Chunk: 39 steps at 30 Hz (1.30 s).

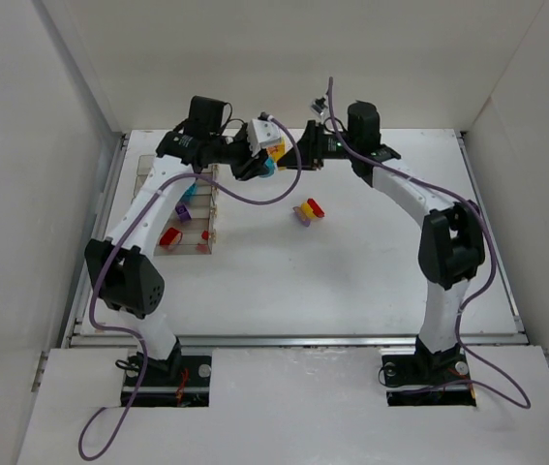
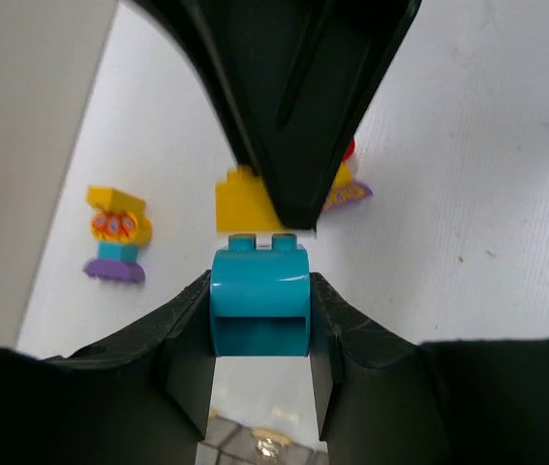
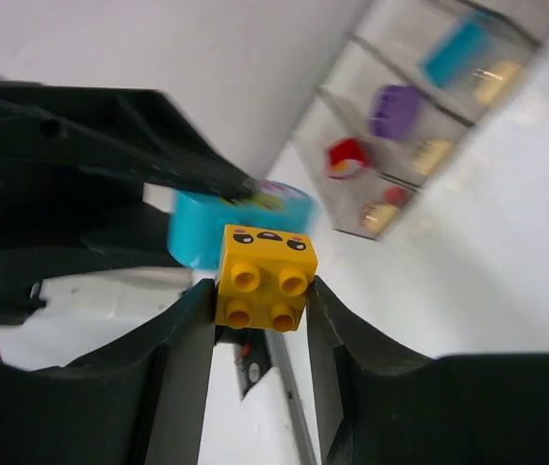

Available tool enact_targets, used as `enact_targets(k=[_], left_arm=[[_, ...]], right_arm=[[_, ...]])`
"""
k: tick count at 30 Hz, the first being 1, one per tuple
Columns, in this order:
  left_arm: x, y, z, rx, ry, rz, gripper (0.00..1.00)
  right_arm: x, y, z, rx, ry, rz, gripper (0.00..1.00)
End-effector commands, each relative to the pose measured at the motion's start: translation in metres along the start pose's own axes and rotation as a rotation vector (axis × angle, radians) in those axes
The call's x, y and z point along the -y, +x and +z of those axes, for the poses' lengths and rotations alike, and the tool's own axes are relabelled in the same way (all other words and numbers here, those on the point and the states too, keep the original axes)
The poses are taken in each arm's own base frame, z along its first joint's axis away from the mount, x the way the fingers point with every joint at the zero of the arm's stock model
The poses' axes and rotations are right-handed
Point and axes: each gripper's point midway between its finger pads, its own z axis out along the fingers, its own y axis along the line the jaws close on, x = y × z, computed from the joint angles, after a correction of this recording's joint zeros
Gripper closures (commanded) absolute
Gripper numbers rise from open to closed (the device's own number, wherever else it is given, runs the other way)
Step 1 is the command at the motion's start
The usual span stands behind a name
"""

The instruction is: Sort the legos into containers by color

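Left gripper: the left gripper (image 2: 259,315) is closed narrow on a teal brick (image 2: 259,281), one finger on each flat side, studs pointing away from it.
Right gripper: the right gripper (image 3: 259,310) pinches a yellow brick (image 3: 265,262) with a small face printed on it.
Where the two bricks are: held above the far middle of the table (image 1: 351,281), just beside the containers (image 1: 153,194). The teal one has just come off the yellow one.
Step in hand: it looks to me like pulling the two colours apart, so each can go in its own bin.
How to do it well: I would keep both grips firm and separate along the stud direction with a small tilt, not a twist, because such small bricks can spring out.
Containers: in the right wrist view one compartment has a teal piece (image 3: 456,48), the next a purple piece (image 3: 397,109), the next a red piece (image 3: 349,157).
Left to sort: loose legos (image 1: 308,210) lie at mid-table, and a small stack (image 2: 116,232) stands near the wall.
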Motion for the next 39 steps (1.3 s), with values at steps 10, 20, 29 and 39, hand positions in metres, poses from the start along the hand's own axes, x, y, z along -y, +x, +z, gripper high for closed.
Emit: enact_targets(k=[10, 20, 29, 39], left_arm=[[-0.039, 0.09, -0.075, -0.136, -0.209, -0.262, 1.0], [-0.132, 0.222, -0.103, -0.264, -0.526, -0.647, 1.0], [-0.158, 0.257, -0.114, -0.295, -0.723, -0.578, 1.0], [-0.146, 0.279, -0.11, -0.344, -0.727, -0.622, 0.53]], right_arm=[[0.102, -0.056, -0.112, 0.386, 0.375, 0.111, 1.0], [0.11, -0.05, -0.105, 0.367, 0.378, 0.118, 1.0], [0.108, -0.043, -0.106, 0.357, 0.374, 0.126, 1.0], [0.102, -0.042, -0.108, 0.358, 0.374, 0.125, 1.0]])
